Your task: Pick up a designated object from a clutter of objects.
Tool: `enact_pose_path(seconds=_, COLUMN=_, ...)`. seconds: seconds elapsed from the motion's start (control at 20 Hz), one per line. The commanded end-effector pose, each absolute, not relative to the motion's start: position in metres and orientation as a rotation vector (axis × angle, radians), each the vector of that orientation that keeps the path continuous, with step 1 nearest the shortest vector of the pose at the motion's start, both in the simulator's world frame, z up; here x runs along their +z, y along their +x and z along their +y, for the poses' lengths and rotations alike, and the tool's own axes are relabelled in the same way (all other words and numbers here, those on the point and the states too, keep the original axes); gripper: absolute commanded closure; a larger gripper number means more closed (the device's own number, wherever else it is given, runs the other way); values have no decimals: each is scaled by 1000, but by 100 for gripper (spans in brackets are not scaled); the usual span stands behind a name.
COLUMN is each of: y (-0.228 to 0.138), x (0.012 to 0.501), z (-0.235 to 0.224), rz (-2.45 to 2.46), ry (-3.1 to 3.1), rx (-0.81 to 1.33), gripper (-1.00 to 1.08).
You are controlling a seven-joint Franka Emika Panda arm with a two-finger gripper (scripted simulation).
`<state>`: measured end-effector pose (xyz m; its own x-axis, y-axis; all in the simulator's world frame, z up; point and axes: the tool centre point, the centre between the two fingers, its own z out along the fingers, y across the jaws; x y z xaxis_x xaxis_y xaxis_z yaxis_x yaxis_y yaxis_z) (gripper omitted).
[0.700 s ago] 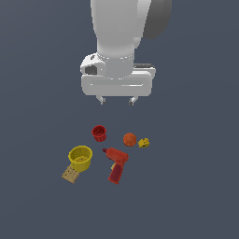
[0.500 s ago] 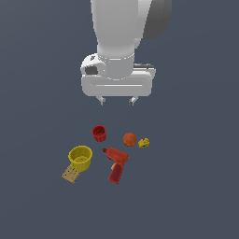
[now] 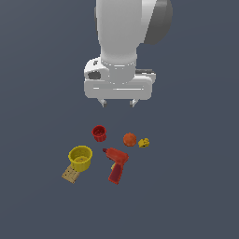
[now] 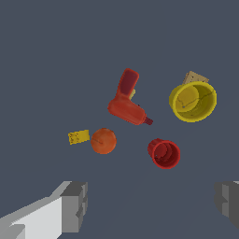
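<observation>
Exterior view puts the jaws (image 3: 118,102) high above the counter (image 3: 196,186), spread wide and empty, with the whole clutter well below them. The tiny yellow piece (image 3: 144,143) lies on the counter just beside the orange ball (image 3: 130,139), on the far side of that ball from the red cup (image 3: 99,133), and off to the exterior view's right of the spot directly under the jaws. In the wrist view the tiny yellow piece (image 4: 78,137) shows as a small flat-looking chip with dark spots, close to the orange ball (image 4: 103,141) but seemingly not touching it. It looks light and stiff, easy to knock away or flick from the pads. Judging by its shape, the best hold is across its short sides, jaws aligned so neither finger lands on the ball, which would likely roll. The red power drill (image 3: 116,164) and yellow cup (image 3: 80,157) sit well clear of that approach.
</observation>
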<state>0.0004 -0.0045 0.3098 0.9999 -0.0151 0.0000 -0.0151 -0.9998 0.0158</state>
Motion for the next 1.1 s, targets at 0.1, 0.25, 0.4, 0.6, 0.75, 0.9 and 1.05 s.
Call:
enact_pose_path(seconds=0.1, y=1, x=308, z=-4, rz=-40, ry=3125, rx=0, gripper=-92)
enact_pose_path(seconds=0.25, y=2, x=305, z=-2, rz=-70, ry=3125, rx=0, gripper=-92)
enact_pose_path(seconds=0.4, y=3, x=300, z=1, rz=-113, ry=3124, rx=1, gripper=-92)
enact_pose_path(seconds=0.6, y=6, x=291, z=6, rz=-191, ry=3120, rx=2, gripper=-92)
enact_pose_path(seconds=0.75, y=8, x=283, z=11, rz=-266, ry=3115, rx=3, gripper=-92)
enact_pose_path(seconds=0.9, y=10, x=273, z=16, rz=-356, ry=3107, rx=3, gripper=-92)
enact_pose_path(seconds=1.05, y=12, x=262, z=23, rz=-457, ry=3095, rx=4, gripper=-92)
